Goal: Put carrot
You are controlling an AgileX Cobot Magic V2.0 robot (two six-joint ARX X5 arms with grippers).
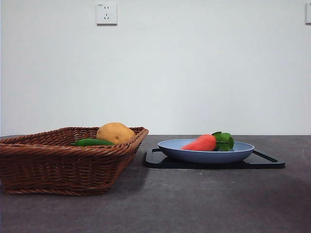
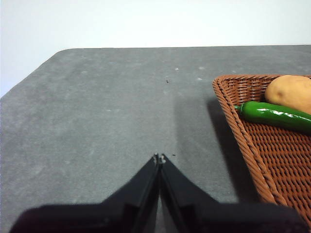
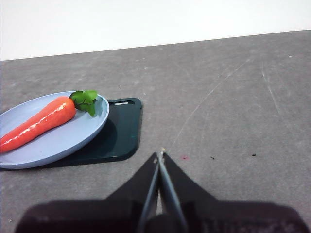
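The red-orange carrot point(image 1: 201, 143) with green leaves lies in a blue plate point(image 1: 175, 151) on a black tray point(image 1: 269, 162), right of centre in the front view. It also shows in the right wrist view point(image 3: 36, 124), lying in the plate point(image 3: 68, 141). My right gripper point(image 3: 160, 156) is shut and empty over bare table, apart from the tray point(image 3: 121, 136). My left gripper point(image 2: 159, 158) is shut and empty over bare table beside the wicker basket point(image 2: 248, 141). Neither arm shows in the front view.
The brown wicker basket point(image 1: 53, 165) stands at the left and holds a yellow-brown potato point(image 1: 115, 132) and a slim dark green vegetable point(image 1: 91, 142). Both also show in the left wrist view: potato point(image 2: 290, 93), green vegetable point(image 2: 274, 115). A white wall stands behind the table.
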